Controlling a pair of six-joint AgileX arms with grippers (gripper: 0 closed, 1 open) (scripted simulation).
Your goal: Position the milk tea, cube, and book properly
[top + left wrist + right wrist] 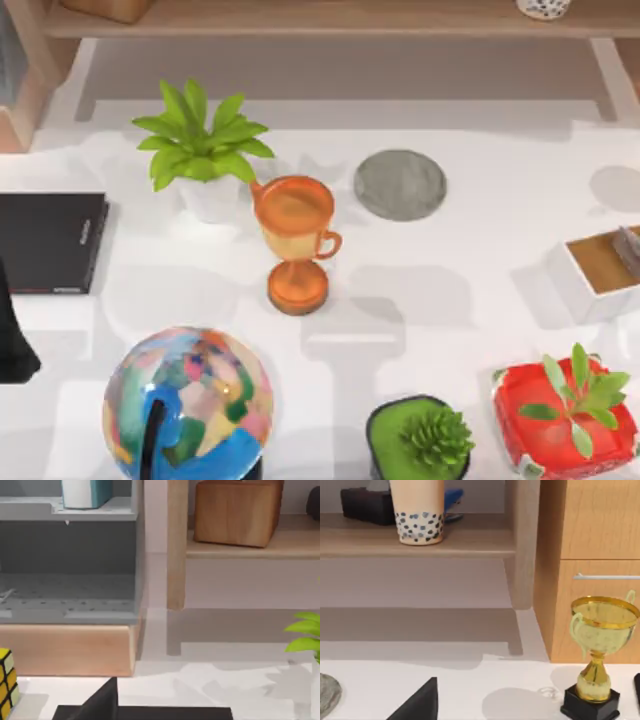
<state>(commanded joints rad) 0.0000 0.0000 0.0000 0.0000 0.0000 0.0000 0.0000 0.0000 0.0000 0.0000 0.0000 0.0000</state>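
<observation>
Right wrist view gives us the milk tea, a beige cup with dark pearls, on the wooden shelf toward twelve o'clock. A gold trophy stands near four o'clock. On the cabinet ledge sits the teal book; the cube rests at nine o'clock. We cannot tell our grippers' state.

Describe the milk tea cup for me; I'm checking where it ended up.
The milk tea stands upright on a light wooden shelf above the table, seen in the right wrist view. Its clear cup holds a pale beige drink with dark pearls gathered at the bottom. Its top is cut off by the picture's edge. A dark box and something blue sit behind it. Nothing grips it.
</observation>
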